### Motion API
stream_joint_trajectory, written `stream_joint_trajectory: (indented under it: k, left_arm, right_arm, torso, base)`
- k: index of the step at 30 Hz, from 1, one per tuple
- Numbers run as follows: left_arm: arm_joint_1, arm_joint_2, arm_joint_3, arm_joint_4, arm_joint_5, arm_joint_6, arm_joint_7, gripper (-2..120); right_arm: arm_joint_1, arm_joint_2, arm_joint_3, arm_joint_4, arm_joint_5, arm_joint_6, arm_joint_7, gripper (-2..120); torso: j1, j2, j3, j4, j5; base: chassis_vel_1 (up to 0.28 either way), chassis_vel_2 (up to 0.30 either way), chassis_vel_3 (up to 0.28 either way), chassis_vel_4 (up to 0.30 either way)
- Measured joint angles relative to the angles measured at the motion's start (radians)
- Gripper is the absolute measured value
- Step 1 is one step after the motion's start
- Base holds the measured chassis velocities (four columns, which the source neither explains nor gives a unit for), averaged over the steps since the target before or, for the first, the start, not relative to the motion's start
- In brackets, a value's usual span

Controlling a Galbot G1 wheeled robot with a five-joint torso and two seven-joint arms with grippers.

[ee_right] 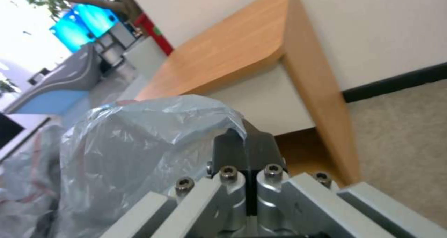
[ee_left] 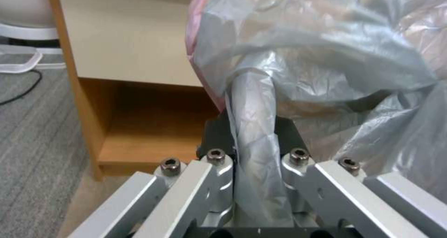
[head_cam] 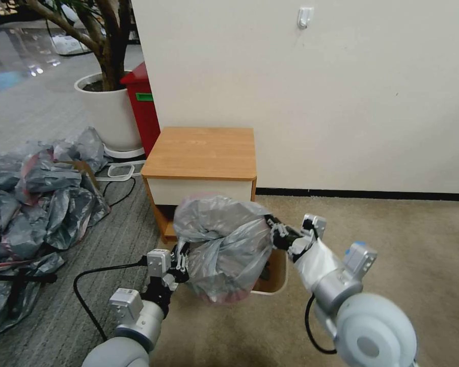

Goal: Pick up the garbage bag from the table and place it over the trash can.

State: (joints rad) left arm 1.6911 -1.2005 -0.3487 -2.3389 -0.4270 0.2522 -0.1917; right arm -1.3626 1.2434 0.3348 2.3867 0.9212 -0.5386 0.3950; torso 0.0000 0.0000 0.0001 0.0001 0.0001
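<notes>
The garbage bag [head_cam: 224, 244], thin translucent grey plastic, hangs stretched between my two grippers just in front of the table [head_cam: 204, 153]. My left gripper [head_cam: 181, 265] is shut on a bunched fold of the bag [ee_left: 254, 101], gathered between its black fingers [ee_left: 218, 135]. My right gripper [head_cam: 276, 233] is shut on the bag's opposite edge [ee_right: 139, 143], pinched between its closed black fingers [ee_right: 233, 149]. The bag drapes over most of the cream trash can [head_cam: 284, 275] on the floor below; only its right rim shows. A pink tint marks the bag's edge [ee_left: 198, 49].
A heap of darker grey bags [head_cam: 35, 193] covers the floor to the left, with a black cable [head_cam: 86, 290] running by my left arm. Behind the table stand a red bin [head_cam: 143, 107] and a white plant pot [head_cam: 109, 112]. The wall is close behind; beige carpet lies open to the right.
</notes>
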Motion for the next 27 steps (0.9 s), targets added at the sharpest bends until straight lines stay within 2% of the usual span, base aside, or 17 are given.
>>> stream_joint_trajectory:
  k: [8, 18, 27]
  left_arm:
    - [-0.002, -0.002, -0.008, -0.004, -0.029, -0.006, 0.021, 9]
    - [-0.047, 0.002, -0.041, 0.009, -0.228, -0.001, 0.034, 9]
    - [-0.088, -0.002, -0.065, 0.032, -0.337, 0.037, 0.036, 9]
  right_arm:
    - [0.024, -0.071, 0.082, -0.014, 0.103, -0.063, 0.059, 0]
    - [-0.057, -0.158, 0.196, 0.039, 0.341, -0.166, 0.117, 0]
    - [-0.108, -0.203, 0.252, 0.075, 0.428, -0.170, 0.138, 0]
  torso:
    - [0.000, 0.000, 0.000, -0.0001, 0.0000]
    - [0.000, 0.000, 0.000, -0.0001, 0.0000]
    - [0.000, 0.000, 0.000, -0.0001, 0.0000]
  base:
    - [0.000, 0.000, 0.000, 0.000]
    - [0.000, 0.000, 0.000, 0.000]
    - [0.000, 0.000, 0.000, 0.000]
